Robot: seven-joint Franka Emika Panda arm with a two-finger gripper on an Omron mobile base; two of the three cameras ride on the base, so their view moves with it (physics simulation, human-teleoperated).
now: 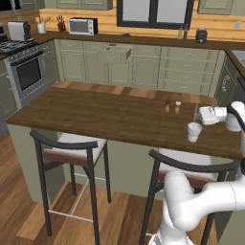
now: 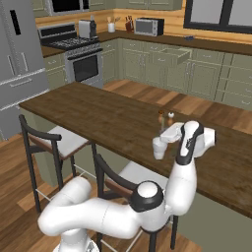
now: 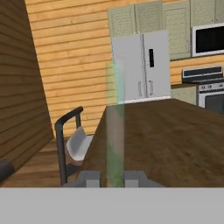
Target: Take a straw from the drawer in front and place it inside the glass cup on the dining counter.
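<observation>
In the hand view a pale green, see-through straw (image 3: 115, 127) stands upright between my gripper's (image 3: 114, 178) two tips, which are shut on it. The glass cup (image 1: 194, 132) (image 2: 158, 146) stands upright near the near edge of the dark wood dining counter (image 1: 95, 115) (image 2: 98, 113). My gripper (image 1: 200, 115) (image 2: 166, 135) hovers level just above and slightly behind the cup, pointing along the counter. Across the room, the drawer (image 1: 117, 53) (image 2: 177, 54) stands pulled open in the green cabinets.
Two small brown-and-white shakers (image 1: 172, 106) (image 2: 166, 119) stand on the counter just beyond the cup. Bar stools (image 1: 72, 148) (image 2: 54, 140) line the near side. A stove (image 1: 24, 72) and a fridge (image 2: 19, 64) stand to the left.
</observation>
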